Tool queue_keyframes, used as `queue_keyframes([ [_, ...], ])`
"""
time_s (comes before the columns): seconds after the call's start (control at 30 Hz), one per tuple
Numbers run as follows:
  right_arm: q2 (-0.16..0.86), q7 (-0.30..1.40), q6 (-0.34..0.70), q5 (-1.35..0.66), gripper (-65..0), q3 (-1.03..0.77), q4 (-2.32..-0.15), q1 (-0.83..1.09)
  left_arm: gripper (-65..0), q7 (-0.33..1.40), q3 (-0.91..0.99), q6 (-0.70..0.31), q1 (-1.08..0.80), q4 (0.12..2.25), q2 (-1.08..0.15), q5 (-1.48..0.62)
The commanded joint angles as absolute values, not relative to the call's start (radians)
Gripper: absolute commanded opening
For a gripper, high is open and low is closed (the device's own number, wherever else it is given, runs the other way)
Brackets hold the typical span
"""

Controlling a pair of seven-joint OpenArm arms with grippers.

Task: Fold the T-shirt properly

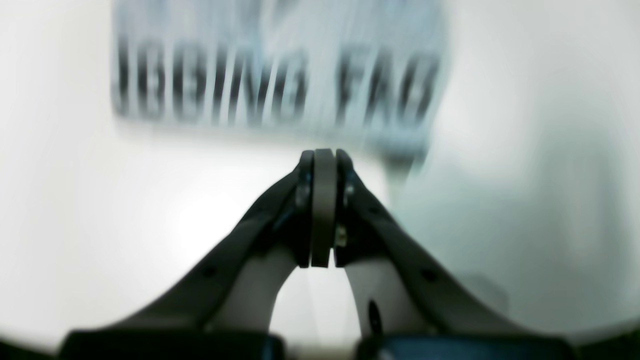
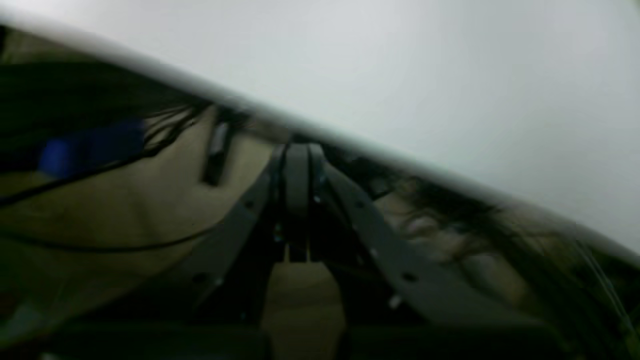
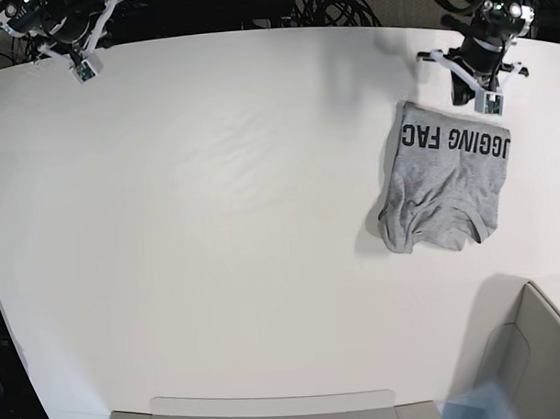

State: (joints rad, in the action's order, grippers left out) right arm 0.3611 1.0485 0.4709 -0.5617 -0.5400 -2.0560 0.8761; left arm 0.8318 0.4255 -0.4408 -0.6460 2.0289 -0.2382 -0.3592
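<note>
Lying folded at the right of the base view on the white table (image 3: 216, 221): the T-shirt (image 3: 442, 187), grey, black lettering along its upper edge, lower edge bunched and uneven. Hovering just above its upper right corner, apart from the cloth: left gripper (image 3: 490, 99), jaws pressed together on nothing, same seen in its wrist view (image 1: 323, 207), blurred lettering beyond. Moving at the upper left corner, well apart: right gripper (image 3: 84, 69), jaws likewise together and empty (image 2: 297, 200).

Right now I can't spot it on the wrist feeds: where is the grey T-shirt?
In the base view, the folded heather-grey cotton T-shirt with black lettering lies at the white table's far right, just below the left tool.
</note>
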Motion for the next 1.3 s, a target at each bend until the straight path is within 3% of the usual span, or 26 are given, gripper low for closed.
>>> queue_keyframes([
  [0.0,0.392,1.043,0.476,-0.575,-65.0,-0.55,-2.071,0.921,-65.0,0.823,0.453,-0.437,-0.682,2.046,-0.251,-0.36],
  [0.37,0.404,1.041,0.476,-0.596,-65.0,-0.498,-2.064,1.09,-65.0,0.869,0.475,-0.437,-0.952,2.012,-0.214,-0.361],
  [0.6,0.406,1.038,0.476,-0.39,-65.0,-0.305,-2.049,1.059,-65.0,0.868,0.331,-0.437,-0.951,1.808,-0.239,-0.354],
  [1.07,0.484,0.941,0.473,-0.321,-65.0,-0.053,-1.606,0.843,-65.0,0.742,0.263,-0.437,-0.641,1.09,-0.24,-0.349],
  [1.27,0.558,0.941,0.473,-0.317,-65.0,0.085,-1.471,0.748,-65.0,0.645,0.263,-0.437,-0.519,0.825,-0.24,-0.229],
])
